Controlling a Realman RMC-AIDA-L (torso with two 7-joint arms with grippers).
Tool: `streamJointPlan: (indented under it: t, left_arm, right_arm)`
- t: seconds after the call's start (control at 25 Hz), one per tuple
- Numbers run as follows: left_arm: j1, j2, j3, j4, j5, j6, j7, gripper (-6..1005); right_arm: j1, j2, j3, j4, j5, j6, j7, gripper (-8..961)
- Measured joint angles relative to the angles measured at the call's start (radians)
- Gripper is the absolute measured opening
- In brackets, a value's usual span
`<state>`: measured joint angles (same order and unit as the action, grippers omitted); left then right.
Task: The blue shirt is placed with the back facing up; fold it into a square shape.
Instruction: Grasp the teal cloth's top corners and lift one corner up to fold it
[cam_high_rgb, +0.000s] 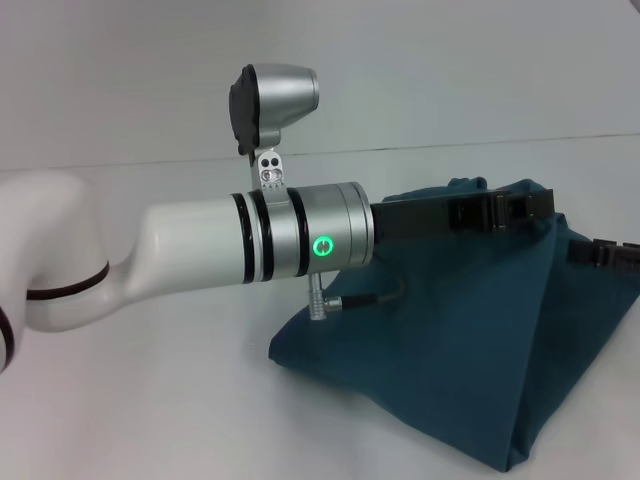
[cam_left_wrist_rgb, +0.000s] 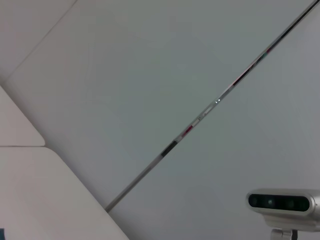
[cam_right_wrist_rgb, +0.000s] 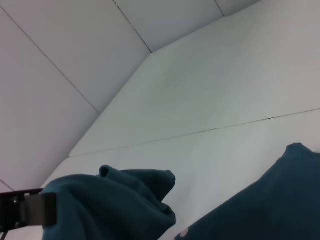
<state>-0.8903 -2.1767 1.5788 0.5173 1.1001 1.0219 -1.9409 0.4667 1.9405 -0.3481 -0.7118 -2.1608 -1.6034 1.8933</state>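
matt cloth blue shirt (cam_high_rgb: 440, 340), glossy arm (cam_high_rgb: 190, 250)

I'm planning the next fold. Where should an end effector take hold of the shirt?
Probably the low corner of the shirt nearest the right arm, approached from the robot's right: it lies flat and uncovered on the table, while the top edge is lifted up.

the left arm (cam_high_rgb: 200, 250) hides part of the blue shirt (cam_high_rgb: 450, 340), whose right edge is cropped.
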Motion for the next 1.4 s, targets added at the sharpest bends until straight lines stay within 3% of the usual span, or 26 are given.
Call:
streamJointPlan:
  t: [0.16, 0.52, 0.72, 1.28, 1.4]
  left_arm:
    - [0.000, 0.000, 0.000, 0.000, 0.000, -0.003, 0.000, 13]
    - [0.011, 0.006, -0.011, 0.050, -0.001, 0.005, -0.009, 14]
    - [0.012, 0.015, -0.042, 0.075, 0.007, 0.021, -0.016, 14]
    - [0.010, 0.043, -0.077, 0.089, 0.009, 0.050, -0.019, 14]
    - [0.008, 0.055, -0.080, 0.093, 0.009, 0.050, -0.020, 14]
  right_arm:
    - [0.000, 0.000, -0.022, 0.018, -0.004, 0.000, -0.011, 867]
    - [-0.003, 0.015, -0.182, 0.062, -0.008, 0.078, -0.086, 865]
    - [-0.003, 0.023, -0.230, 0.088, -0.027, 0.124, -0.099, 820]
    - [0.037, 0.074, -0.287, 0.099, -0.111, 0.138, -0.139, 352]
    - [0.052, 0.085, -0.297, 0.103, -0.112, 0.138, -0.141, 204]
